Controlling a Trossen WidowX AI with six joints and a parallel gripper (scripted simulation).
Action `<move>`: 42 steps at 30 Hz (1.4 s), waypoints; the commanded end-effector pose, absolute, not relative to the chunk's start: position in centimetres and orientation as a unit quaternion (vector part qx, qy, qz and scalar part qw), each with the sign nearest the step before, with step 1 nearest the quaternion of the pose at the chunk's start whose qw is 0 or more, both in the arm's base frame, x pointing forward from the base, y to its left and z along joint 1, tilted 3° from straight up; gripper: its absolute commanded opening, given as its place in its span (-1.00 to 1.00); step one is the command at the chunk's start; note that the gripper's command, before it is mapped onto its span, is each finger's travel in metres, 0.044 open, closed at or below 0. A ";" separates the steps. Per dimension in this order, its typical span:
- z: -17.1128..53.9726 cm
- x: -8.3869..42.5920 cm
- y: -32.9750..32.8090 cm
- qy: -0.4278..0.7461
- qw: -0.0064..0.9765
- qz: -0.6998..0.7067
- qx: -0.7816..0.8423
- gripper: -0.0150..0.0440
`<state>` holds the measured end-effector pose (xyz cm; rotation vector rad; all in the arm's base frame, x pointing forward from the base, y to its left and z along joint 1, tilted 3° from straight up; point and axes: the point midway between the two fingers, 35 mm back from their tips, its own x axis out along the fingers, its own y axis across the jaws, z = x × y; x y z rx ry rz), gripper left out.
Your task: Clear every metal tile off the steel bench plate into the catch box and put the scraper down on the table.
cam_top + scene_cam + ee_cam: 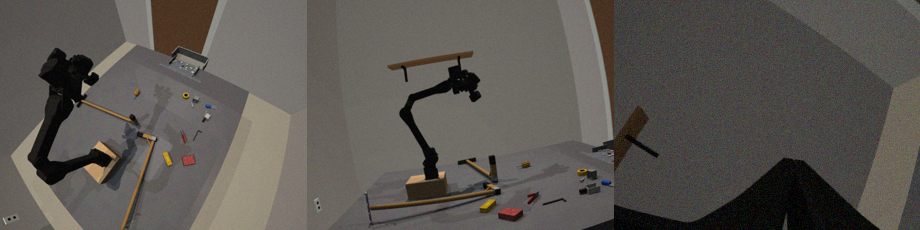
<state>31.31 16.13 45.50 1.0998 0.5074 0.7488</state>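
Jaws shut, nothing in them; tiles sit far off, so we'd guess that's why the long scraper is here

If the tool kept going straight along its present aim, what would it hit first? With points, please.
Probably the grey wall (25,50) (519,99) (764,90) beyond the tool (66,68) (466,80) (794,160); the wooden shelf (431,59) (633,122) looks off-line. Distance is unclear.

yellow tape roll beside grey block.

Around the top view's centre, you have a gap between the orange screwdriver at 11 o'clock and the yellow ring at 2; an upright grip obstructs 9 o'clock.
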 end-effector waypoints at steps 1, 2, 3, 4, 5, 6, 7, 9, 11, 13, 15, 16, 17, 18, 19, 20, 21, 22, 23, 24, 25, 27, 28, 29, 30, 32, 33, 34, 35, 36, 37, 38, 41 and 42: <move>44.4 32.4 15.5 0.235 0.771 0.323 0.495 -0.49; 44.2 32.7 15.3 0.236 0.775 0.317 0.493 -0.49; 43.9 33.0 15.1 0.237 0.779 0.311 0.490 -0.49; 43.6 33.2 14.9 0.238 0.783 0.305 0.487 -0.49; 43.3 33.5 14.7 0.238 0.787 0.299 0.484 -0.49; 43.0 33.8 14.5 0.239 0.791 0.294 0.481 -0.49; 42.7 34.0 14.3 0.240 0.794 0.288 0.478 -0.49; 42.2 34.5 13.9 0.242 0.801 0.276 0.472 -0.49; 41.6 35.0 13.4 0.245 0.808 0.265 0.466 -0.49; 41.0 35.5 13.0 0.248 0.815 0.253 0.459 -0.49; 40.4 35.9 12.5 0.251 0.821 0.242 0.452 -0.49; 40.1 36.1 12.3 0.252 0.824 0.236 0.449 -0.49; 39.8 36.3 12.0 0.254 0.827 0.231 0.445 -0.49; 39.5 36.5 11.8 0.256 0.830 0.225 0.442 -0.49; 39.2 36.7 11.5 0.257 0.833 0.219 0.438 -0.49; 38.9 36.9 11.3 0.259 0.836 0.214 0.434 -0.49; 38.6 37.1 11.0 0.261 0.838 0.208 0.431 -0.49; 38.3 37.3 10.8 0.263 0.841 0.203 0.427 -0.49; 38.0 37.5 10.5 0.265 0.844 0.197 0.423 -0.49; 37.7 37.6 10.3 0.267 0.846 0.192 0.419 -0.49; 37.4 37.8 10.0 0.270 0.849 0.186 0.415 -0.49; 36.8 38.1 9.5 0.274 0.853 0.175 0.407 -0.49; 36.5 38.3 9.2 0.277 0.855 0.170 0.403 -0.49; 36.2 38.4 9.0 0.279 0.858 0.165 0.399 -0.49; 35.9 38.5 8.7 0.282 0.860 0.159 0.395 -0.49; 35.3 38.8 8.1 0.287 0.863 0.149 0.387 -0.49; 35.0 38.9 7.9 0.290 0.865 0.144 0.383 -0.49; 34.7 39.0 7.6 0.293 0.867 0.139 0.379 -0.49; 34.3 39.1 7.3 0.296 0.869 0.134 0.375 -0.49; 34.0 39.3 7.1 0.299 0.870 0.128 0.370 -0.49; 33.7 39.4 6.8 0.302 0.872 0.124 0.366 -0.49; 33.4 39.4 6.5 0.305 0.873 0.119 0.362 -0.49; 32.5 39.7 5.7 0.314 0.877 0.104 0.349 -0.49; 32.2 39.8 5.4 0.318 0.878 0.099 0.345 -0.49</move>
